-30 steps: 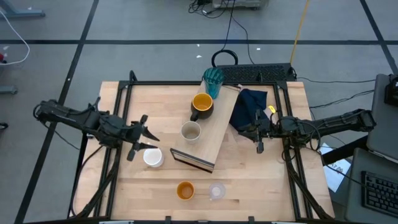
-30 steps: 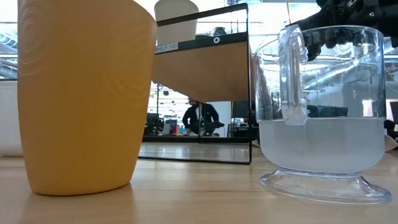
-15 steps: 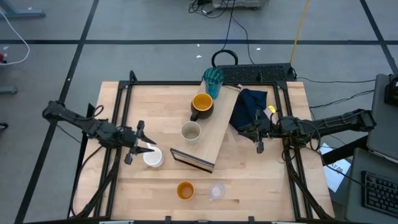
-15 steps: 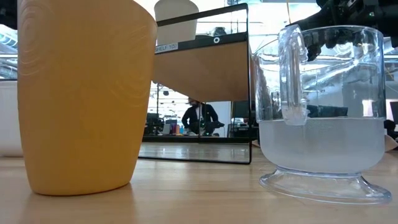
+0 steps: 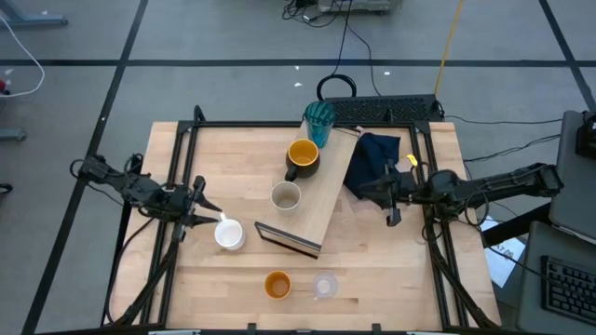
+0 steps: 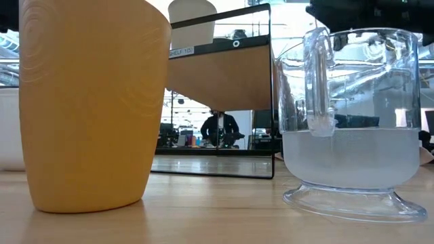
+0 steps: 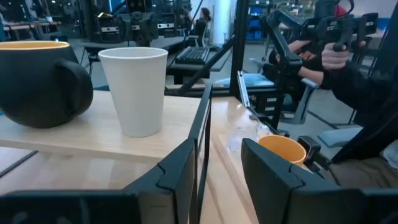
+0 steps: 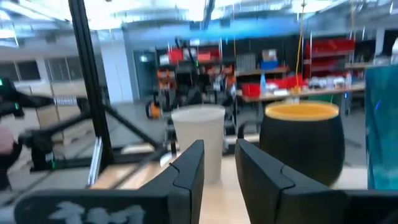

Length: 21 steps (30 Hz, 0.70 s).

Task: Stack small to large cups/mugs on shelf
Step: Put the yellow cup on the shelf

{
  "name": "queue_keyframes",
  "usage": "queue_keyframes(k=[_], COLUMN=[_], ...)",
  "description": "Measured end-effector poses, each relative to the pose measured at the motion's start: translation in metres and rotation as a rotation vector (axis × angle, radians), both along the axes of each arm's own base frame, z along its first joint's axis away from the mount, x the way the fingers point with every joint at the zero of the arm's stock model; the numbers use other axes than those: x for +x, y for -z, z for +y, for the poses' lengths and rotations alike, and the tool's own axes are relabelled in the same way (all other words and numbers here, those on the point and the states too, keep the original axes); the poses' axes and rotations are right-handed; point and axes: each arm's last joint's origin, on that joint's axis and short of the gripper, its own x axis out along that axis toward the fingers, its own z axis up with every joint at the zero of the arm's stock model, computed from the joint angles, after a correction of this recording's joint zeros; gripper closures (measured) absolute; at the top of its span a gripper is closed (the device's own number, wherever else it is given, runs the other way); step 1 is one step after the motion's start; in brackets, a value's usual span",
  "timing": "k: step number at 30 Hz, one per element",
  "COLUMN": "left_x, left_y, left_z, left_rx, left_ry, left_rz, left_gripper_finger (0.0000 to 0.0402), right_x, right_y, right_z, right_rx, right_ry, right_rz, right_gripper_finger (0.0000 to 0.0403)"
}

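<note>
The left hand (image 5: 207,218), fingers apart and empty, sits left of centre, well above the white mug (image 5: 229,235). The long light-wood shelf (image 5: 321,191) lies mid-frame. The right hand (image 5: 384,196), slightly parted, holds nothing.

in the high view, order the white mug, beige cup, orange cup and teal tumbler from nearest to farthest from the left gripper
Measured from the left gripper, at the table's left side:
1. white mug, well below the fingertips.
2. beige cup, on the shelf near the middle.
3. orange cup, at the near edge; only a little farther than the beige cup.
4. teal tumbler, at the shelf's far end.
</note>
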Motion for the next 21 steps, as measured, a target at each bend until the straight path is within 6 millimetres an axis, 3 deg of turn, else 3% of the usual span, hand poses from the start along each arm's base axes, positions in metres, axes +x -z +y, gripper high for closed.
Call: queue_keyframes(k=[17,21], left_x=[-0.001,-0.001], left_y=[0.001,0.001], left_z=[0.0,0.0], left_rx=[-0.002,-0.011], left_ry=[0.003,0.002], left_rz=[0.013,0.012], left_gripper_finger=[0.0268,0.0268], right_x=[-0.001,-0.004], right_y=[-0.001,-0.014], right_z=[0.015,0.021], right_rx=[-0.007,-0.023], right_ry=[-0.161,-0.197], right_rz=[-0.017,-0.153], right_gripper_finger=[0.0319,0.0319])
